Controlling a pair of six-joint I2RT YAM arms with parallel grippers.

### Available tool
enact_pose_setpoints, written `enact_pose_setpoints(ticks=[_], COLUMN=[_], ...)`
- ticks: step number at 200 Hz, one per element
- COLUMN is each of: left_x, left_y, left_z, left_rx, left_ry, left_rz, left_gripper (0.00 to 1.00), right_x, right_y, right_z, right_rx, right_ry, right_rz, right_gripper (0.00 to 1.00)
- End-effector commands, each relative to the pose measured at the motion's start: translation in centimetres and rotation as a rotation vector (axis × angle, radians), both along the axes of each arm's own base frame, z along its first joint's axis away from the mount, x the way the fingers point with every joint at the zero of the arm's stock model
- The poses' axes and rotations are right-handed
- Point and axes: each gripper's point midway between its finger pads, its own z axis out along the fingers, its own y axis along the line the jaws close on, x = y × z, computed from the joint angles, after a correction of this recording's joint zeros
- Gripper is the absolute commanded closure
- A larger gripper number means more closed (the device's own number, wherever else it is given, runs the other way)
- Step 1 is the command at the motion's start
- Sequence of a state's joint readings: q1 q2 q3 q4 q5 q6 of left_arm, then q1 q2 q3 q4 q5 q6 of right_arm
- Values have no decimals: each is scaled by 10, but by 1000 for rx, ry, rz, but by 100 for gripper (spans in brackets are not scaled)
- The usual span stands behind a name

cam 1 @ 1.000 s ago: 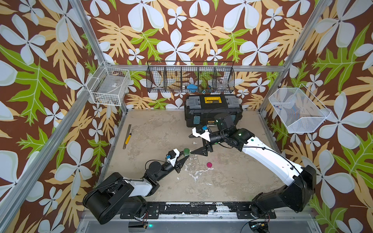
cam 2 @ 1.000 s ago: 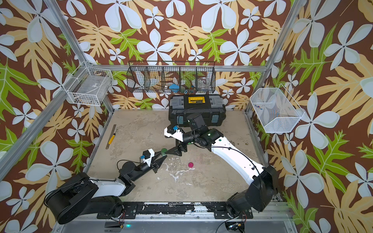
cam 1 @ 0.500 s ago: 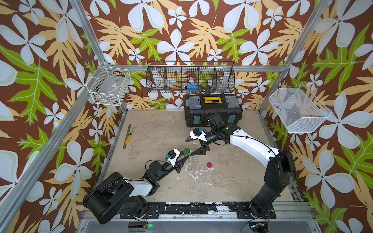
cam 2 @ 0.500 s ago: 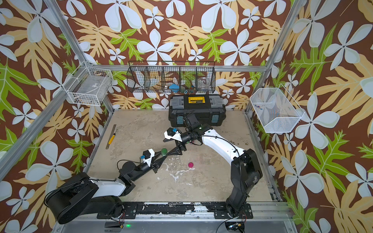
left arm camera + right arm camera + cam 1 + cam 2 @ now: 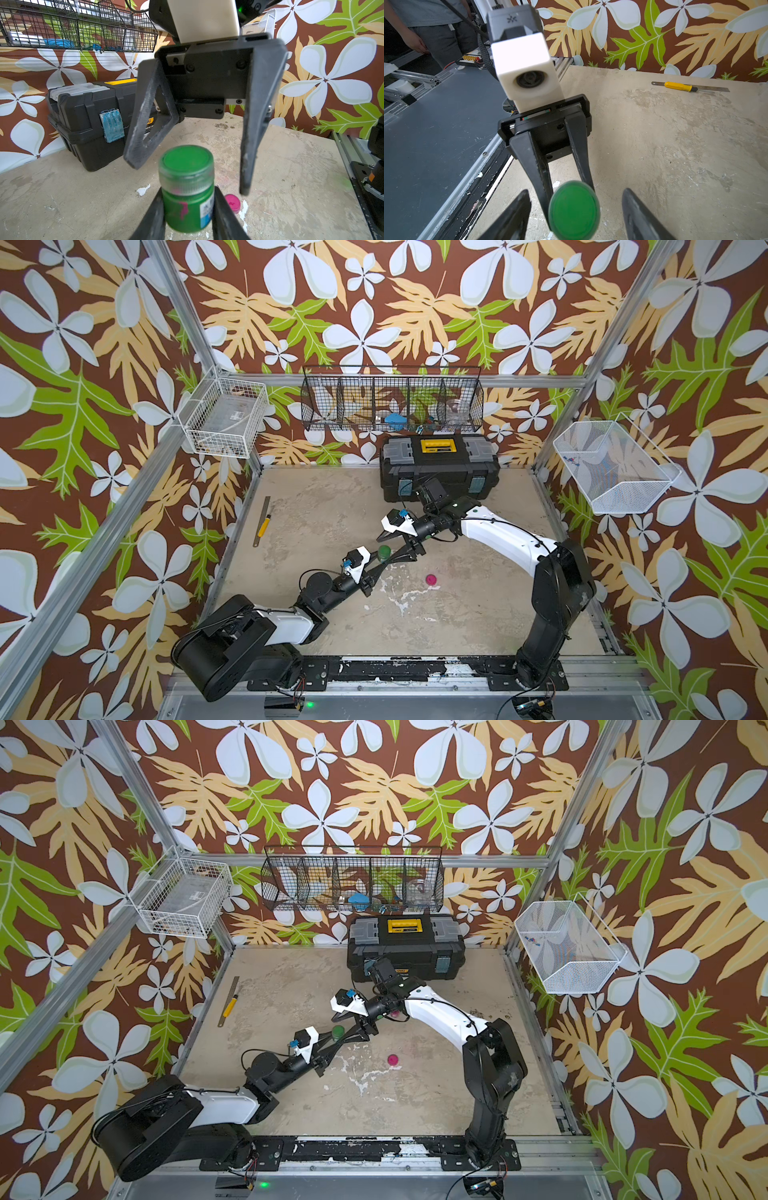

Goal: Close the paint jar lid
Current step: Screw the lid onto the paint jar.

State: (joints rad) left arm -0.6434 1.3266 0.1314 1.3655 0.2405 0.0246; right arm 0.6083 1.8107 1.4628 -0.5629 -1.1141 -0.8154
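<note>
A small green paint jar (image 5: 188, 209) with a green lid (image 5: 187, 164) on top is held upright well above the table. My left gripper (image 5: 187, 197) is shut on the jar's body, one finger on each side. In both top views the jar (image 5: 384, 552) (image 5: 338, 1031) sits between the two arms. My right gripper (image 5: 576, 193) is open and straddles the lid (image 5: 574, 209). A gap shows on both sides, and its fingers (image 5: 247, 166) do not touch the lid.
A loose pink lid (image 5: 431, 579) (image 5: 232, 203) lies on the table to the right of the jar. A black toolbox (image 5: 438, 472) stands at the back. A steel ruler and yellow-handled tool (image 5: 262, 521) lie at the left. Wire baskets (image 5: 392, 404) hang on the walls.
My right arm has come down until its jaws came around the jar's lid, and the jaws have narrowed. The left arm and jar have stayed put.
</note>
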Motion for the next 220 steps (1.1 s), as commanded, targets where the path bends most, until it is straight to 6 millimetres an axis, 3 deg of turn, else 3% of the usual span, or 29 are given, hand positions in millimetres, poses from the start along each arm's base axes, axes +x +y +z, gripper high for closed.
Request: enact_pose_setpoints(ticks=[1, 27, 122, 220], left_x=[0, 0, 0, 0], left_y=[0, 0, 0, -1], left_z=[9, 10, 9, 9], left_rx=[-21, -22, -21, -22], left_ry=[-29, -30, -26, -27], left_rz=[-2, -2, -2, -3], left_gripper=[88, 88, 88, 88], right_x=[0, 0, 1, 5], right_y=[0, 0, 0, 4], right_z=[0, 0, 5, 2], right_rx=[-6, -7, -7, -73], right_ry=[13, 17, 18, 28], right_rz=[-2, -3, -40, -173], right_gripper=[35, 43, 57, 74])
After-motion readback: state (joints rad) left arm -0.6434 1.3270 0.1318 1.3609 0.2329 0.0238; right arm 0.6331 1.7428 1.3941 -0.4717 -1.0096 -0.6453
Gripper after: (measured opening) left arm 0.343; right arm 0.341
